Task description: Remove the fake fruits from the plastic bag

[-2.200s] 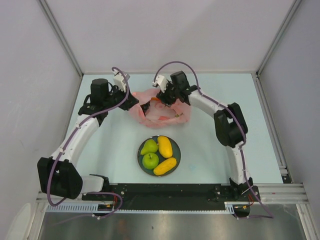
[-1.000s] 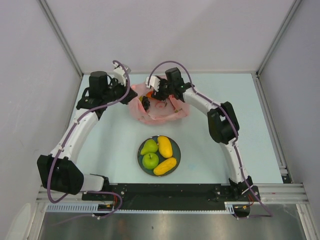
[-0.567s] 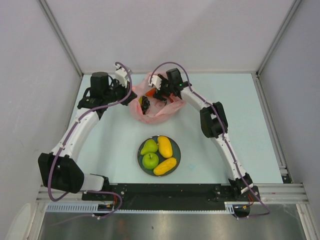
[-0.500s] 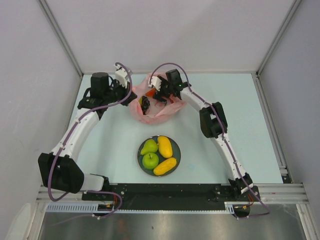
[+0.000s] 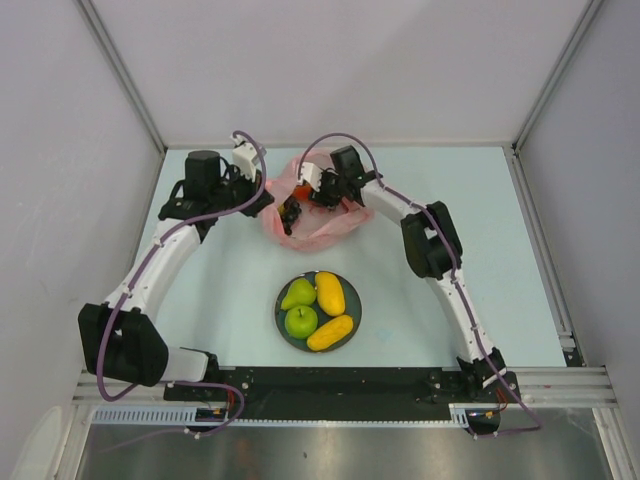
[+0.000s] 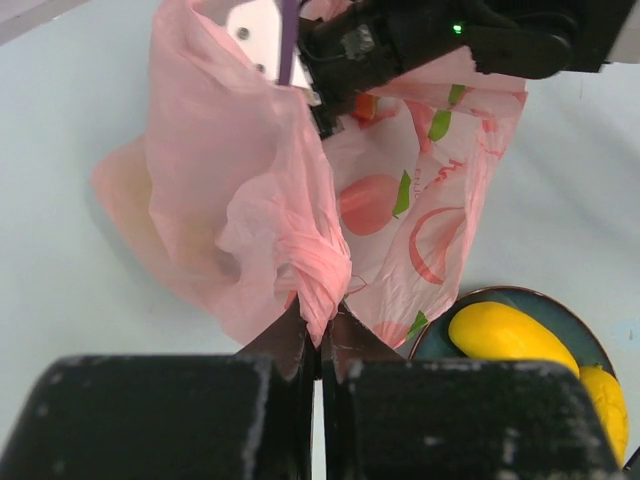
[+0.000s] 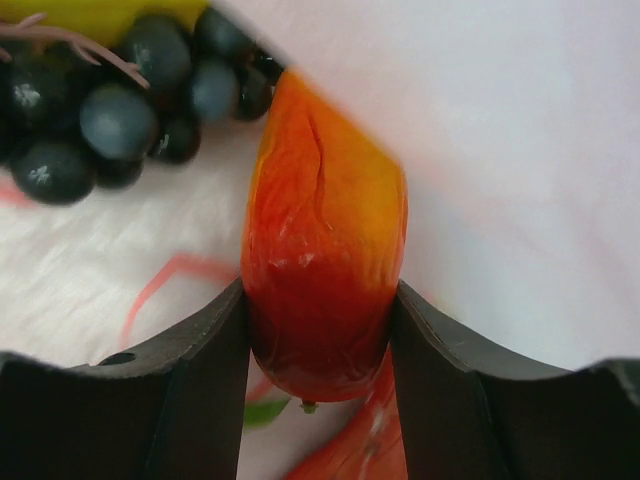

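The pink plastic bag [image 5: 330,222] lies at the back of the table, its mouth held up. My left gripper [image 6: 320,322] is shut on a bunched fold of the bag's edge [image 6: 318,270]. My right gripper [image 7: 320,335] reaches inside the bag, and both fingers press the sides of a red-orange fruit [image 7: 322,260]. Dark purple grapes [image 7: 100,110] lie just to the front left of that fruit in the bag. In the top view the right gripper [image 5: 297,205] is sunk in the bag's opening, facing the left gripper [image 5: 262,197].
A dark round plate [image 5: 354,305] stands in front of the bag. It holds a green pear [image 5: 297,294], a green apple [image 5: 300,321] and two yellow mango pieces [image 5: 330,293]. Grey walls enclose the table on three sides.
The right jaws closed onto the red-orange fruit inside the bag. The right arm pushed a little further left. The left gripper kept its hold on the bag.
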Tool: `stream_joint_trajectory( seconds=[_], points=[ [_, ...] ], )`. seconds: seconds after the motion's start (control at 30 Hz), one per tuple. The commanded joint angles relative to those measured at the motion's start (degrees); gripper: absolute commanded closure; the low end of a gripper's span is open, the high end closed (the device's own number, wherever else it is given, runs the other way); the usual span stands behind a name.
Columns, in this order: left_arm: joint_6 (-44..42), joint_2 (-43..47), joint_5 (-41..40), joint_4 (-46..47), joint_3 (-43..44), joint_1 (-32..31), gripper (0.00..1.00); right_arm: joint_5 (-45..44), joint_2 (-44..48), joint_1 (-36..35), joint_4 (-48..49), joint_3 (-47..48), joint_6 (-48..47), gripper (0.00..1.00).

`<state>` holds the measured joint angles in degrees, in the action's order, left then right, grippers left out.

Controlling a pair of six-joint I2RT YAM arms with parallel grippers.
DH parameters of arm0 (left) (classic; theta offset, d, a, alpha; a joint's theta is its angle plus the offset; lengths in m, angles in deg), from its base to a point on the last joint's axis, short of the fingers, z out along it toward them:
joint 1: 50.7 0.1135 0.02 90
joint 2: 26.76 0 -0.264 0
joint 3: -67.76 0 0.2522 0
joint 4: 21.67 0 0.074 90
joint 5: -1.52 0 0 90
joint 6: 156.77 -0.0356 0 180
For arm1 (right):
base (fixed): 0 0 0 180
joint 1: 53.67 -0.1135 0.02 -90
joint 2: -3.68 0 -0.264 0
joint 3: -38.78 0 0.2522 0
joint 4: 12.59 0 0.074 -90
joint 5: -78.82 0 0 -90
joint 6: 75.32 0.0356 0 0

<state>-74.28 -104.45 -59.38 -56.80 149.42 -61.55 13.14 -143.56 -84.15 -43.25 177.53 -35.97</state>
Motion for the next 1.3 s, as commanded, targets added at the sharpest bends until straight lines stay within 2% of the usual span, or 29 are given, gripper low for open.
stream_joint_trajectory(
  seconds=[0.0, 0.23, 0.53, 0.77, 0.87, 0.93, 1.07, 1.27],
  points=[
    [2.76, 0.79, 0.6, 3.96, -0.66, 0.22, 1.0, 0.11, 11.7, -0.55, 4.07, -8.96, 1.87, 0.74],
    [7.15, 1.31, 0.96, 7.56, -1.72, 0.74, 1.0, 1.52, 26.9, -2.04, 2.76, -24.94, 5.82, 0.77],
    [9.62, 2.98, 2.8, 9.59, -2.68, 0.74, 1.0, -1.02, 40.36, -4.59, -2.16, -35.86, 10.22, 0.78],
    [10.5, 5.79, 2.8, 9.67, -4.0, 0.74, 0.99, -0.51, 48.0, -4.15, -8.65, -38.58, 23.92, 0.81],
    [10.76, 6.67, 2.8, 9.85, -4.96, 0.74, 1.0, 0.11, 53.62, -4.06, -9.98, -43.5, 29.81, 0.83],
    [10.76, 6.94, 2.89, 9.85, -5.14, 0.74, 1.0, 0.47, 56.78, -4.06, -10.6, -47.36, 33.85, 0.92],
    [10.76, 6.94, 3.15, 9.76, -5.23, 0.57, 1.0, 3.28, 65.05, -4.24, -13.41, -53.43, 39.04, 1.0],
    [10.06, 6.85, 3.33, 8.89, -4.79, -0.75, 1.0, 7.6, 70.42, -3.45, -13.51, -65.45, 44.57, 1.0]
  ],
)
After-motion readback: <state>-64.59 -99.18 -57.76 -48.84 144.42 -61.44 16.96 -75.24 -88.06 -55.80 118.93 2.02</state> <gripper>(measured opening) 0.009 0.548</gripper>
